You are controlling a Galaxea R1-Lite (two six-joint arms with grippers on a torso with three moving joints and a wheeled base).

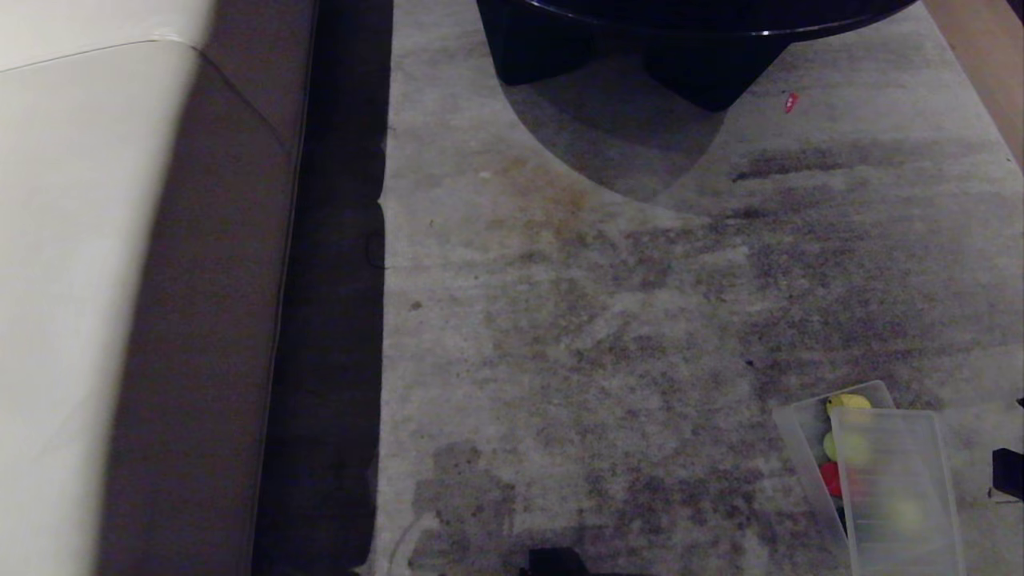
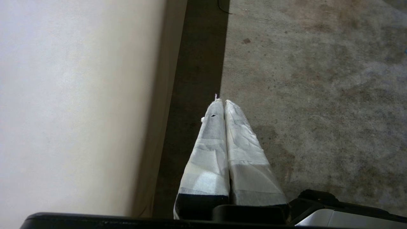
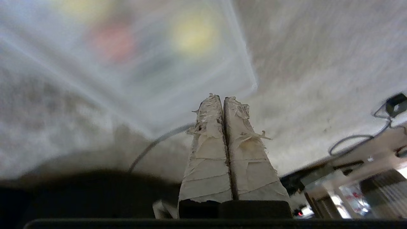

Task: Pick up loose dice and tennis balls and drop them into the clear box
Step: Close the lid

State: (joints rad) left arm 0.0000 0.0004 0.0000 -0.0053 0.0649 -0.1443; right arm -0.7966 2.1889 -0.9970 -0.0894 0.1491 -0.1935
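Head view looks down on a stained grey carpet point(image 1: 608, 336). A cream sofa point(image 1: 72, 280) runs along the robot's left, with a dark gap between it and the carpet edge; a black round table point(image 1: 688, 24) with chunky legs sits at the far end. A small red scrap point(image 1: 790, 102) lies on the carpet near the table. The clear box point(image 1: 800, 444) sits on the carpet at the near right, with a translucent lid panel point(image 1: 896, 488) laid over most of it, skewed, so one long side stays uncovered. Inside, along that uncovered side: a yellow die point(image 1: 848, 402) at the far end, then a tennis ball point(image 1: 832, 446), then a red die point(image 1: 830, 478); a pale green blur shows through the lid, identity unclear. Left gripper point(image 2: 223, 101), seen from its own wrist, hangs over the carpet edge beside the sofa, its tape-wrapped fingers point(image 2: 210, 152) pressed together, holding nothing. Right gripper point(image 3: 222, 97), seen from its wrist, is near the box, the view heavily blurred; its frayed tape-wrapped fingers point(image 3: 208, 159) are also pressed together and empty, with yellow and red blobs showing through the plastic beyond them.
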